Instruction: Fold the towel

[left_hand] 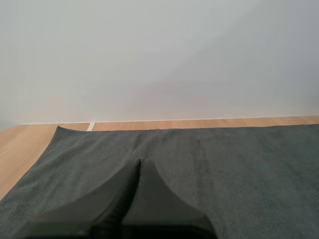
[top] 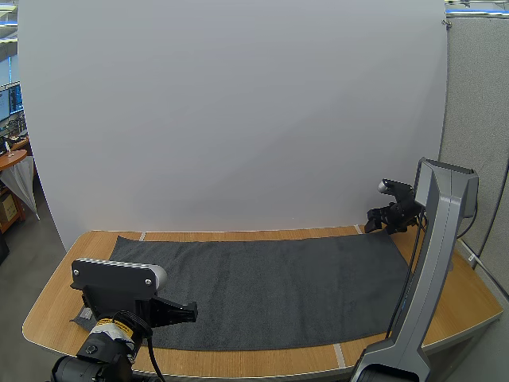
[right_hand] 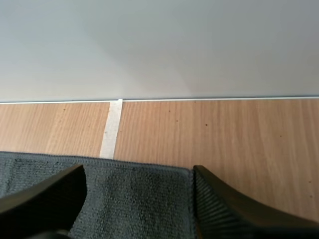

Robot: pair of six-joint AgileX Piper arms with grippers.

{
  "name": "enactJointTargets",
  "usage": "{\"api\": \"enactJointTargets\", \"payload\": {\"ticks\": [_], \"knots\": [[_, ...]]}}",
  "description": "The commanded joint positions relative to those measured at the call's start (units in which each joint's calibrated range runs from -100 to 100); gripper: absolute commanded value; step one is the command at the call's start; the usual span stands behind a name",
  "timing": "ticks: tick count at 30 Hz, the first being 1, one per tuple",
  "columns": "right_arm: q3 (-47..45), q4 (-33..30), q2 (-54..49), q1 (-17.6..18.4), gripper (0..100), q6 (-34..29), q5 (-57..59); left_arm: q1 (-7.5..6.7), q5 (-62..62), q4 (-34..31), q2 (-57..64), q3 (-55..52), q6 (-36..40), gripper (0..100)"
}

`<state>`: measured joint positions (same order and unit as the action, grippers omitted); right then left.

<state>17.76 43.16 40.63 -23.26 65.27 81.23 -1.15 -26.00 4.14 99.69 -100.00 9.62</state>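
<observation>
Towel (top: pixel 270 286), dark grey, lies spread flat across the wooden table (top: pixel 477 306). My right gripper (right_hand: pixel 138 172) stands wide open astride its far right corner. My left gripper (left_hand: pixel 138 163) is closed, empty, above its left part.

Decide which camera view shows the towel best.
The high view: nearly the whole towel, spread flat. The left wrist view shows its far left part, the right wrist view its far right corner.
</observation>
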Motion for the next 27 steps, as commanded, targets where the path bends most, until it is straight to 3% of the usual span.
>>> {"api": "enactJointTargets", "payload": {"ticks": [1, 21, 22, 27], "knots": [[0.3, 0.8, -0.2, -0.2, 100, 1.1, 3.4, -0.2, 1.3, 0.2, 0.3, 0.0, 0.3, 0], [0.3, 0.6, -0.2, -0.2, 100, 1.5, 0.4, -0.2, 1.3, 0.2, 0.3, 0.0, 0.3, 0], [0.3, 0.6, -0.2, -0.2, 91, 1.5, 0.6, -0.2, 1.3, 0.2, 0.3, 0.0, 0.3, 0], [0.3, 0.8, -0.2, -0.2, 26, 1.5, 3.8, -0.2, 1.3, 0.2, 0.3, 0.0, 0.3, 0]]}}
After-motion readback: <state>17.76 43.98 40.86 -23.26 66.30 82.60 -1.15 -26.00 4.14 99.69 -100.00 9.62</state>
